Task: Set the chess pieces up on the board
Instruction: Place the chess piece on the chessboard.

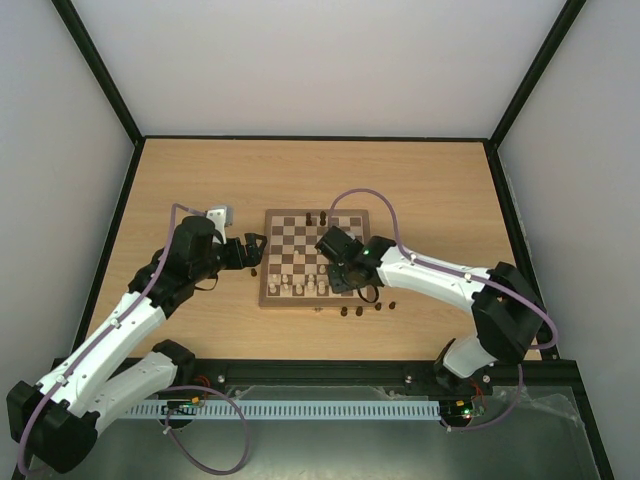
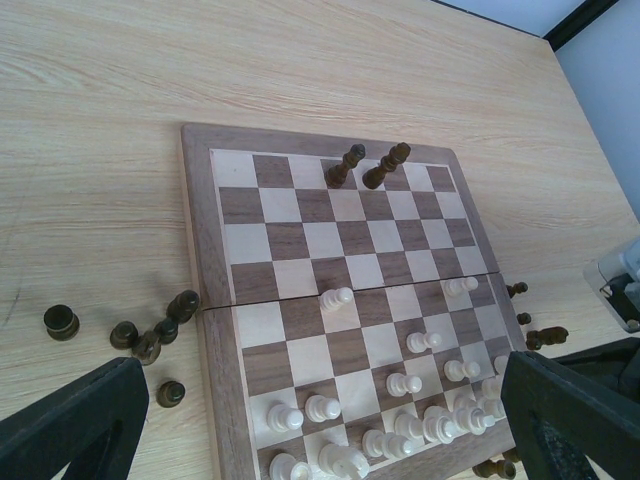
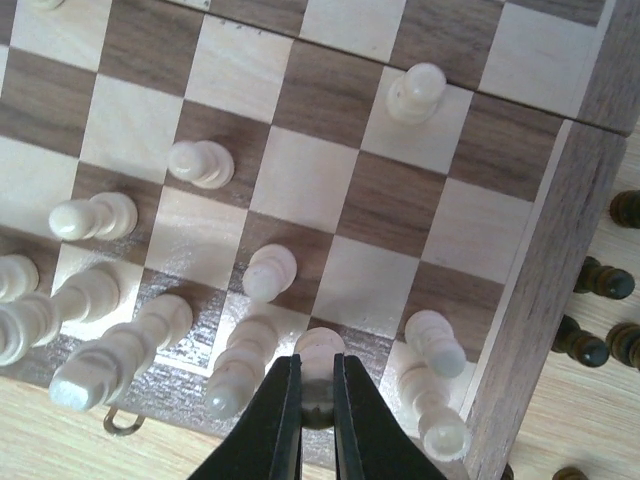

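Note:
The board [image 1: 265, 285] lies mid-table. Two dark chess pieces [image 1: 317, 216] stand on its far row, also in the left wrist view [image 2: 365, 166]. Other dark chess pieces lie loose on the table by the board's front right [image 1: 360, 310], shown in the right wrist view [image 3: 598, 281], and off its other side [image 2: 150, 335]. My right gripper [image 3: 318, 365] is shut on a pale cream chessman [image 3: 322, 350] on the board's near edge row, among several cream chessmen [image 3: 200, 163]. My left gripper [image 2: 320, 430] is open and empty over the board's left side [image 2: 195, 220].
A small grey-white camera [image 1: 218, 214] sits on the left arm's wrist, left of the board's far corner. A black frame [image 1: 310, 137] edges the table. The right arm [image 1: 440, 280] reaches across the board's right side.

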Robot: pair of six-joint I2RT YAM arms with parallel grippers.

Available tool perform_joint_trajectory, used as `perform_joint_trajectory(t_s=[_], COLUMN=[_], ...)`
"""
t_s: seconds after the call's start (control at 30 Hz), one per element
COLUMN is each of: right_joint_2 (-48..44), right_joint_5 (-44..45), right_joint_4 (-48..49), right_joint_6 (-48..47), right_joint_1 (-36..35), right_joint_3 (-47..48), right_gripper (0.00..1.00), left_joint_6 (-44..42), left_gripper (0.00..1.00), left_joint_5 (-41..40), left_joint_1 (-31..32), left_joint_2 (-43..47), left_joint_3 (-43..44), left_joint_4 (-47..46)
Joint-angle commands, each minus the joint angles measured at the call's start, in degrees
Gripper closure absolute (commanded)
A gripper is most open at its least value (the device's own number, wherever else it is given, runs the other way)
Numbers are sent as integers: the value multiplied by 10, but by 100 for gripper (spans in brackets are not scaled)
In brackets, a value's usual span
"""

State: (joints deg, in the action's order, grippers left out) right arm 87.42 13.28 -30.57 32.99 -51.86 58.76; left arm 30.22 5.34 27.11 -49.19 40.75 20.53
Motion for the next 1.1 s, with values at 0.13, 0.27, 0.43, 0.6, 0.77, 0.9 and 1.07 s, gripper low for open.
perform_joint_trajectory(t_s=[0.13, 0.27, 0.43, 0.6, 0.77, 0.9, 1.07], right_joint_2=[-27, -28, -25, -16, -14, -9, 5], right_joint_5=[1, 4, 5, 6, 7, 3, 6], right_joint_4=[-40, -40, -31, -24, -14, -8, -6], right_joint_6=[20, 22, 22, 19, 16, 11, 8], right_joint_1=[-16, -16, -16, -15, -16, -15, -14], right_joint_3=[-25, -34, -42, -40, -40, -35, -28], right_gripper=[98, 98, 97, 97, 97, 97, 97], left_joint_6=[7, 8, 9, 10, 12, 11, 11], left_gripper=[0, 1, 1, 0, 0, 1, 1], left_joint_5=[-3, -1, -2, -1, -1, 0, -1], left_joint_1=[2, 2, 2, 2, 2, 2, 2], left_joint_2=[3, 3, 4, 4, 4, 0, -2], left_joint_3=[2, 4, 4, 2, 1, 2, 1], left_joint_4=[5, 4, 5, 4, 2, 0, -2])
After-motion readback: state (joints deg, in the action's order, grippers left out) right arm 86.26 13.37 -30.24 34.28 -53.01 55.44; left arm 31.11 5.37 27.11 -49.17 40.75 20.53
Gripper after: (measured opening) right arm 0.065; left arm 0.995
